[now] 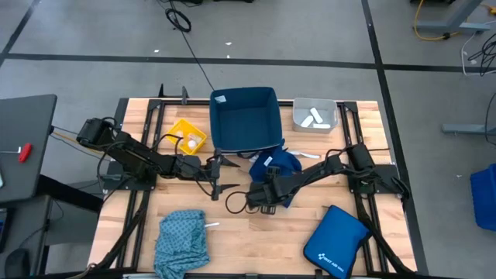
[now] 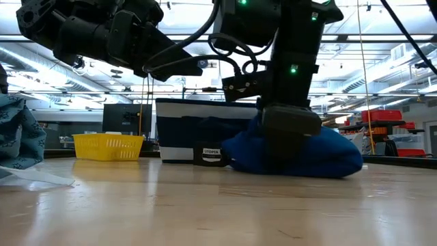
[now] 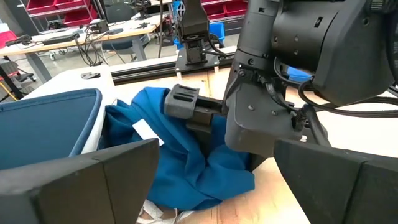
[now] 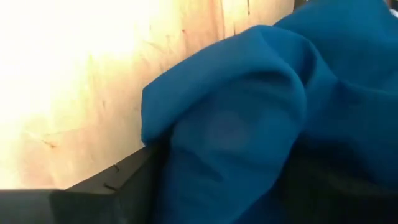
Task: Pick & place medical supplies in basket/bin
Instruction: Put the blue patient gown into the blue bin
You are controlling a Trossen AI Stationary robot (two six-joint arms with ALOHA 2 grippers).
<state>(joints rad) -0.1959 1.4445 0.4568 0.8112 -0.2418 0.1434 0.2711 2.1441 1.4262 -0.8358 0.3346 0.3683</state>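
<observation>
With white packets already in the pale grey tub (image 1: 315, 115) and small yellow tub (image 1: 188, 136), the right gripper (image 1: 262, 194) is closing on the crumpled dark blue cloth (image 1: 282, 165) beside the empty navy tub (image 1: 245, 118), the left gripper (image 1: 217, 167) open alongside, the teal patterned cloth (image 1: 182, 239) unpicked.

Right gripper (image 1: 263, 188) sits on the dark blue cloth (image 1: 280, 164) just beside the navy tub (image 1: 245, 118).

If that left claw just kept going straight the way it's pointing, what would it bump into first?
Most likely the right gripper just ahead of the left gripper, pressed down into the dark blue cloth. The open fingers frame that cloth, though depth is hard to judge.
</observation>
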